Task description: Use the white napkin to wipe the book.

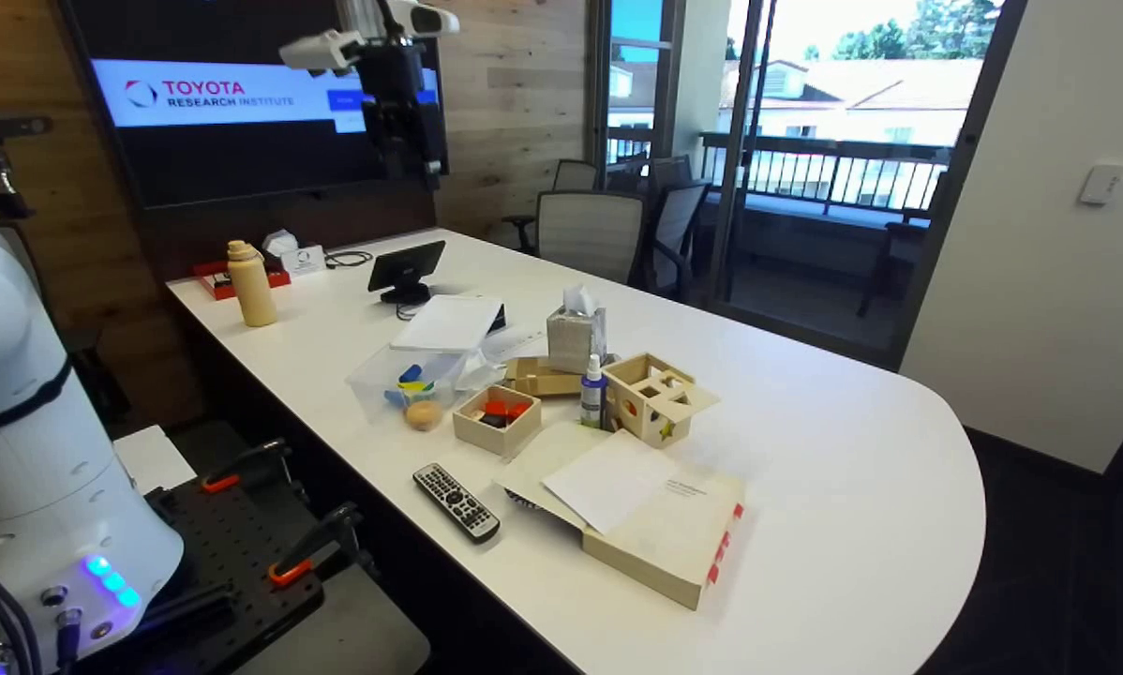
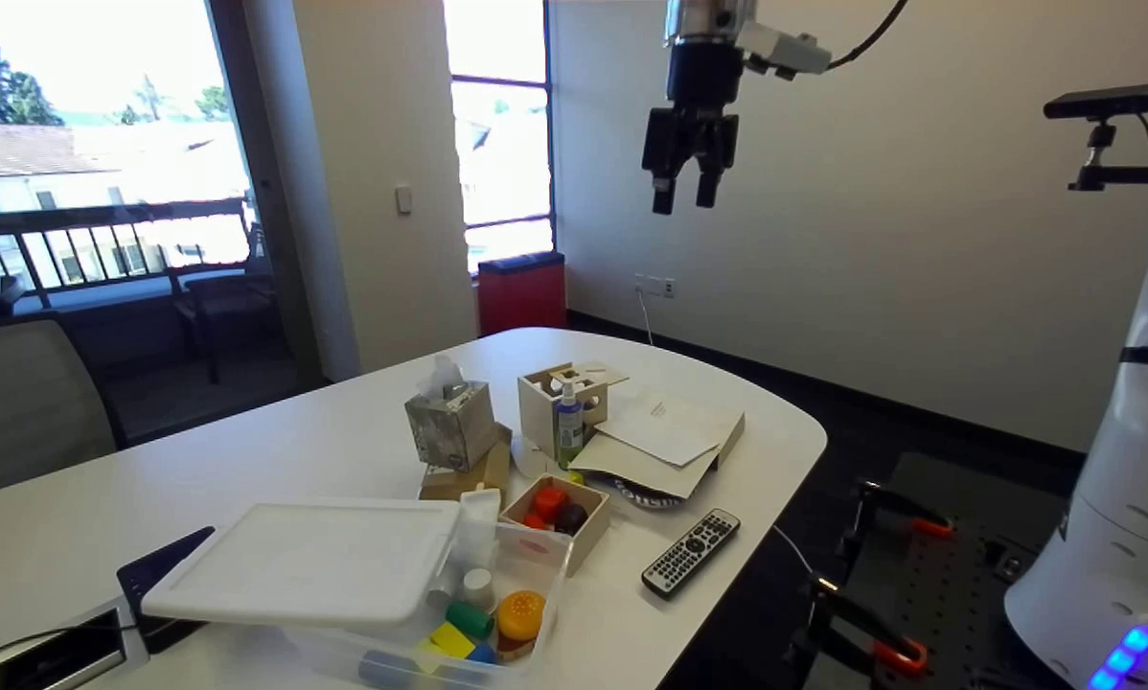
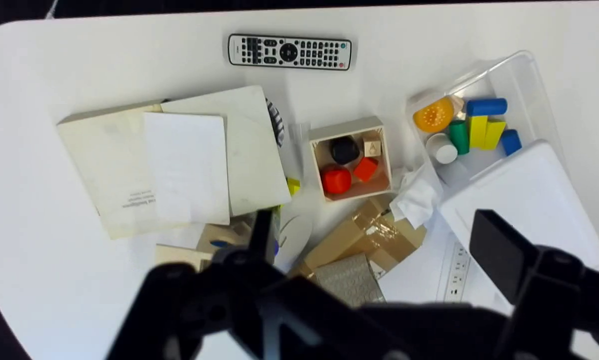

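High above the table [image 1: 833,525] it hung in an exterior view, the gripper [image 1: 413,167], well clear of everything below, with the book [image 1: 679,534] near the rounded end and the white napkin [image 1: 475,371] crumpled just beside the clear bin [image 1: 374,384], touching or not, hard to tell. The step looked like fetching that wad, and it called for a straight, gentle drop, a pinch on the raised folds, then a clean lift before crossing to the book, where the loose sheet [image 1: 608,483] could easily drag. Now, in an exterior view, pale wall [image 2: 823,278] showed between the fingertips [image 2: 663,199]: apart, holding nothing, touching nothing! Over to the wrist view, and there were the jaws, spread wide, a finger toward either side, no catch between. Ahead of the gap lay the napkin, seeming to lap the end of the cardboard box [image 3: 347,245], the white lid [image 3: 524,200] close by; a hurried grab, one judged, could snag that lid.
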`<action>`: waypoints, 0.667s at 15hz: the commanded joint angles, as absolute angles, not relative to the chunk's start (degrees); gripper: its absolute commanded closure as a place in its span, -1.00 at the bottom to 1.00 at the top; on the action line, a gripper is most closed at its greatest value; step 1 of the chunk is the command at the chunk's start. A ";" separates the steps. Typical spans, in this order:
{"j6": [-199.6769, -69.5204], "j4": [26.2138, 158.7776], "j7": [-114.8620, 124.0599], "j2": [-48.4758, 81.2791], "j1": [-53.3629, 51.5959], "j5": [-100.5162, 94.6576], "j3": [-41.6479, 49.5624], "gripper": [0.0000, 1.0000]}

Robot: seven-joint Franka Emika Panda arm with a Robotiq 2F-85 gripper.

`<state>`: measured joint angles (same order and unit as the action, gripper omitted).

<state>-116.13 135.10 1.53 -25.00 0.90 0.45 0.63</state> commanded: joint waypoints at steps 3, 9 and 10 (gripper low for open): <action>-135.35 131.56 1.88 -3.62 -1.06 3.26 -0.83 -1.00; -148.78 122.82 1.73 20.43 -3.22 8.83 -4.19 -1.00; -150.28 120.56 2.29 24.40 -3.61 8.94 -4.71 -1.00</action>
<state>-147.06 127.93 1.55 13.62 -2.94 7.37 -3.50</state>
